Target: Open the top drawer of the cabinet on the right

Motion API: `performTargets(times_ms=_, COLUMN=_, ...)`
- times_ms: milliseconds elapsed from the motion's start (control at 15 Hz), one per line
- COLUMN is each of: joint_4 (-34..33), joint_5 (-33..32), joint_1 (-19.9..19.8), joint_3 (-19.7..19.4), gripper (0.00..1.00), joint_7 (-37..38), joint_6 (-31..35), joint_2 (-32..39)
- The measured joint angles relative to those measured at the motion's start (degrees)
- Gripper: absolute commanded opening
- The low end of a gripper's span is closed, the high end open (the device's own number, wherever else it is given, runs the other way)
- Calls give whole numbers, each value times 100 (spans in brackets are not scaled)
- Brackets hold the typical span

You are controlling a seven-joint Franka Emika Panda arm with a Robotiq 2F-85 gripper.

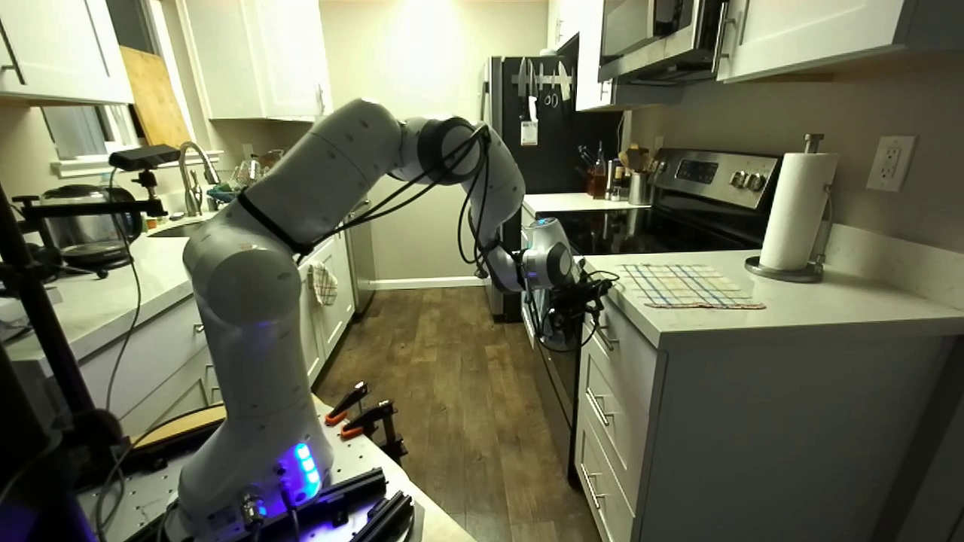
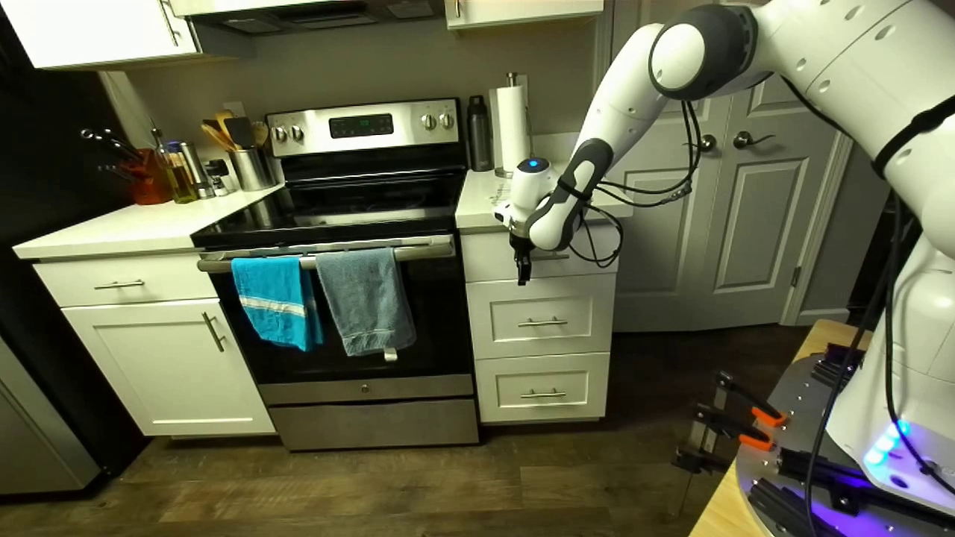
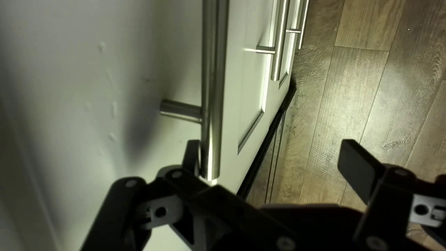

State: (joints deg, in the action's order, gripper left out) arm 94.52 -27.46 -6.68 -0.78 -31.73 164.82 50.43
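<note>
Gripper (image 3: 274, 162) wide apart, holding nothing. 1 finger (image 3: 191, 157) sits on the drawer side of the bar handle (image 3: 212, 87), right by the bar's end; cannot tell if they touch. 2nd finger (image 3: 359, 170) well apart, out over the wood floor (image 3: 348, 104) in the wrist view. In an exterior view the gripper points down in front of the top drawer (image 2: 485, 257).

Top drawer: uppermost of 3 in the white cabinet (image 1: 776, 436), just beside the stove (image 2: 365, 201). Front looks shut, in line with the middle drawer (image 2: 503, 328) and bottom drawer (image 2: 500, 388), each with its own bar.

Arm (image 2: 627, 97) arches from its base down to the cabinet front; cables (image 1: 414, 188) loop along it.

Countertop (image 1: 753, 315) above the drawers: checked cloth (image 1: 689, 286) lying flat; paper towel roll (image 1: 798, 211) upright on a stand; dark bottle (image 2: 479, 134) upright beside the roll.

2 towels on the oven door's rail (image 2: 433, 251): blue towel (image 2: 272, 302), grey towel (image 2: 365, 298), just beside each other. Past the stove, a metal utensil holder (image 2: 251, 170), handles and spatulas up. Farther off, dark refrigerator (image 1: 553, 143), knives (image 1: 542, 79) along its side.
</note>
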Motion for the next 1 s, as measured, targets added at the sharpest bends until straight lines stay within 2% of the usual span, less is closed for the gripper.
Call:
performTargets(times_ms=400, joint_4=26, joint_5=-2, joint_1=38, joint_3=-45, gripper=100, joint_7=10, joint_6=61, joint_2=6)
performTargets(times_ms=1000, joint_4=744, joint_5=-223, joint_1=-67, joint_3=-5, gripper=100, joint_7=-224, joint_6=980, joint_2=-207)
